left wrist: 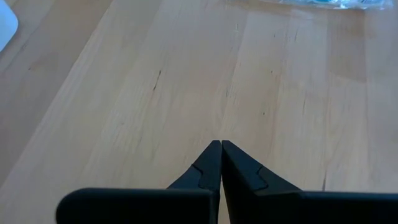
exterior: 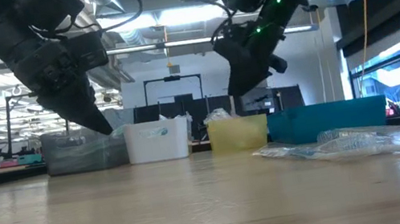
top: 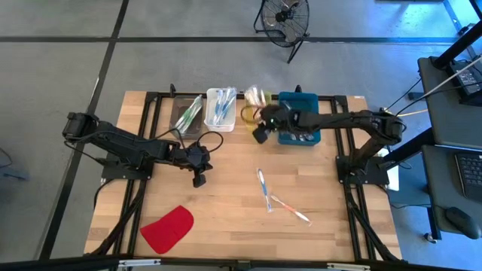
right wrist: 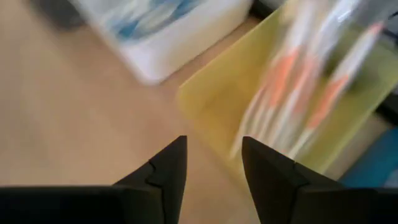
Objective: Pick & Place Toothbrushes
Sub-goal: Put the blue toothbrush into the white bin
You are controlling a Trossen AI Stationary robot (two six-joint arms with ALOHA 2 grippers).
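**Empty Gripper Hangs at Yellow Bin**

The right gripper (top: 260, 136), its dark wedge fingers parted and empty, hangs by the translucent yellow bin (right wrist: 217, 102) holding orange-marked toothbrushes (right wrist: 292, 81). Two thin wrapped toothbrushes (top: 265, 192) lie loose on the pale wood-grain counter (top: 226, 226). The left gripper (top: 199, 179) hovers pinched closed, near a flat red piece (top: 167, 229)

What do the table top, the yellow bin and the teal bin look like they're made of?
Table top: pale wood, probably jointed planks, with visible grain and seams and a soft matte sheen. Yellow bin: likely translucent plastic, since the orange-and-white toothbrushes show through its wall. Teal bin: apparently opaque plastic, evenly coloured with a slight sheen.
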